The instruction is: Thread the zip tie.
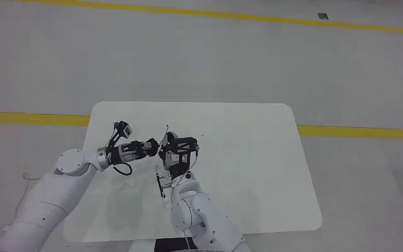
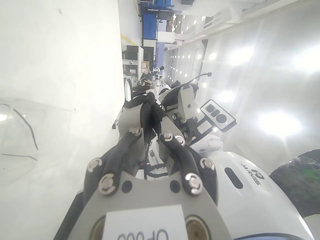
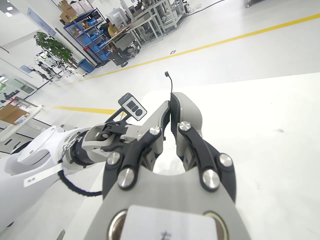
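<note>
Evidently, the zip tie (image 3: 171, 86) is held but not yet threaded.
The zip tie is pinched between the pressed-together fingers of the right hand (image 3: 171, 101), its head end standing free above them, over the left half of the worktop (image 1: 252, 164). The left hand (image 2: 151, 116) is set just beside, fingers closed; what is gripped there cannot be told. No tail is seen through the head, so threading is judged outstanding.
</note>
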Available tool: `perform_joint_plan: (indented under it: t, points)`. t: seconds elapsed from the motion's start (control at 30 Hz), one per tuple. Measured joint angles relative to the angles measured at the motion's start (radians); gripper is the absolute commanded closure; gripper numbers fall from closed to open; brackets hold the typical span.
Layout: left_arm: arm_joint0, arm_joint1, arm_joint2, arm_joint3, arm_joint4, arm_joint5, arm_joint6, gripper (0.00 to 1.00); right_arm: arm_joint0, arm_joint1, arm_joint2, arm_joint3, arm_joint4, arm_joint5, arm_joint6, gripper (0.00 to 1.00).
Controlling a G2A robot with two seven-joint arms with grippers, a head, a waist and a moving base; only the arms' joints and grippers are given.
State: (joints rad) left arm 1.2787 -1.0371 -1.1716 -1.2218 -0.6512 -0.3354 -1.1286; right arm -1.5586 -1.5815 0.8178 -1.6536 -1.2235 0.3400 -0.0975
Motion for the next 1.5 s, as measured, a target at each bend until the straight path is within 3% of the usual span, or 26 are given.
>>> perform_joint_plan:
  t: [1.1,1.5]
  points:
    - [0.0,0.0,0.0,0.0,0.0,0.0,0.0,1.0,-0.015,-0.007,0.026,-0.004,-0.024,0.0,0.012,1.0]
    - [0.0,0.0,0.0,0.0,0.0,0.0,0.0,1.0,-0.005,-0.002,0.008,-0.001,-0.022,0.0,0.017,1.0]
